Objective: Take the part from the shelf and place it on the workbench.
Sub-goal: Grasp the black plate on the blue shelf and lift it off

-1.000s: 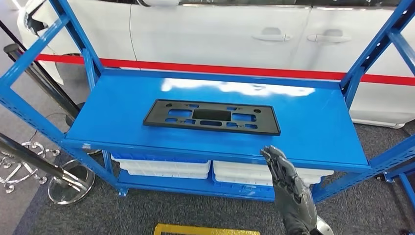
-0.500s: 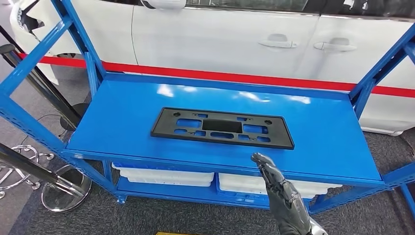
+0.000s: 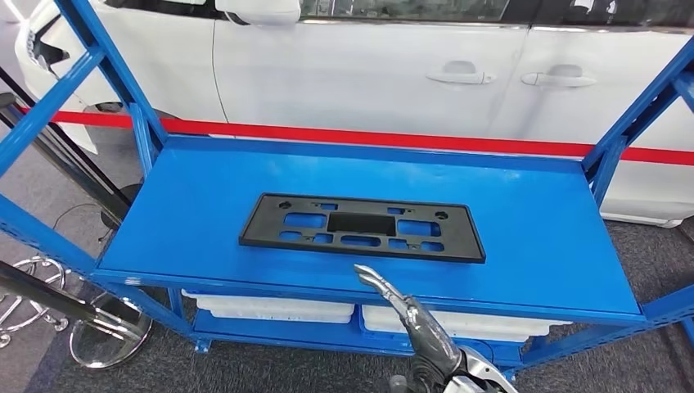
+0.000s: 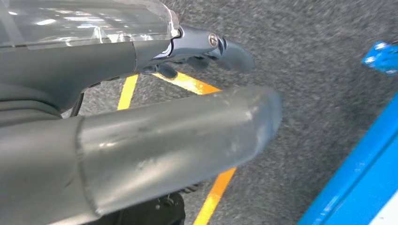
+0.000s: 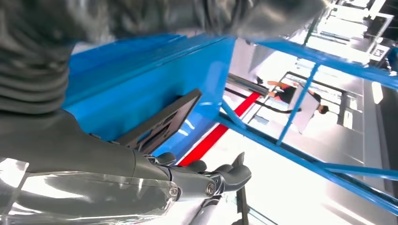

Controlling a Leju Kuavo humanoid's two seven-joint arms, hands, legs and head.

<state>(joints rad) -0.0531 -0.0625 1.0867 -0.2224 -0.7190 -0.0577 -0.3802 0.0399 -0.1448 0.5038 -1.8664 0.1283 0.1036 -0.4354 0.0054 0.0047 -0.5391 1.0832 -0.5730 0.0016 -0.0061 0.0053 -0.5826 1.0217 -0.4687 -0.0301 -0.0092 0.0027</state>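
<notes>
The part is a flat black rectangular frame with several cut-outs, lying in the middle of the blue shelf. My right hand reaches up from below the shelf's front edge with its fingers stretched out and nothing in them; the tips stop just short of the part's near edge. The right wrist view has the part beyond the hand's dark fingers. My left hand hangs over grey carpet with a yellow line, holding nothing.
A white car with a red belt in front of it stands behind the shelf. Blue uprights frame both ends. White bins sit on the lower level. Chrome stanchion bases stand at the left.
The camera has shifted, so the whole picture sits a little differently. My right hand has moved left along the shelf's front edge and leans toward the part's near edge.
</notes>
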